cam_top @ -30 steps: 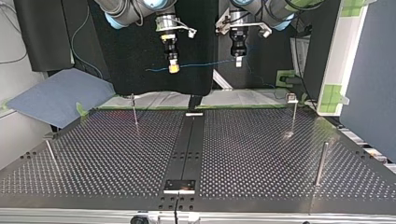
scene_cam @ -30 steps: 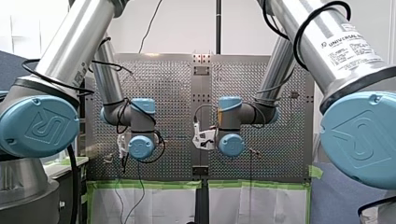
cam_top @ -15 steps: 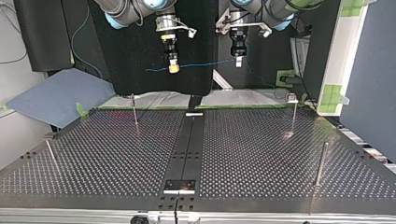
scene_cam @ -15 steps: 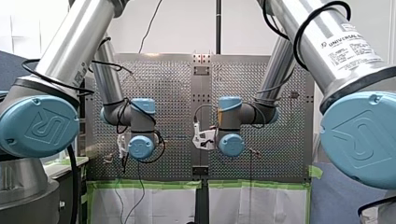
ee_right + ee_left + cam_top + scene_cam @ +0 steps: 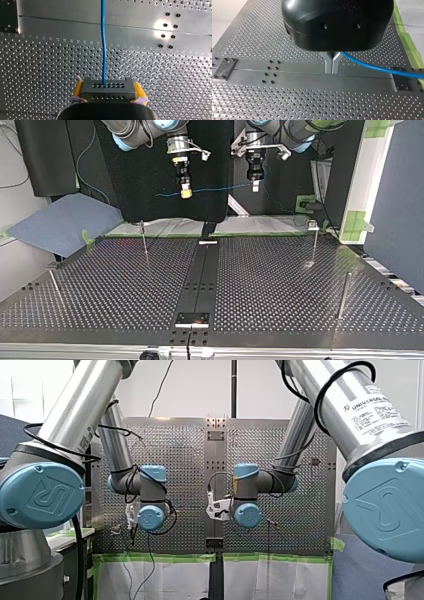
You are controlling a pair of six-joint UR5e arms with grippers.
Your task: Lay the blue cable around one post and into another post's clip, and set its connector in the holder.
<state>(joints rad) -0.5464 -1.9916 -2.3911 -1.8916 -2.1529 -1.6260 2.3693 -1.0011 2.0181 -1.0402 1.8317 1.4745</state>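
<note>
The desk (image 5: 280,285) is a perforated metal plate with a solid middle strip (image 5: 201,270) running from its near edge to its far edge in the top view. Thin posts stand on either side of that strip. One post (image 5: 144,239) and a capped post (image 5: 314,242) are far back. A short post (image 5: 54,285) and a thicker post (image 5: 343,295) stand nearer and further out from the strip. Past the strip's far end, green tape (image 5: 150,236) edges the desk, with a black curtain (image 5: 150,180) hanging behind it. A grey-blue cloth (image 5: 60,222) lies off the desk, well to the strip's left in that view.

Both arms hang high above the strip's far end, clear of the desk. My right gripper (image 5: 108,93) has its yellow pads (image 5: 78,90) clamped on the sides of the dark connector (image 5: 108,87). The blue cable (image 5: 103,50) leaves the connector's face and runs straight out over the strip. My left gripper (image 5: 332,67) is over the strip too. Its metal fingers (image 5: 328,63) are drawn together with the cable pinched between them, and the cable trails off to one side. In the top view the cable spans the air between the two grippers, nearly level and crossing above the strip. It touches no post
</note>
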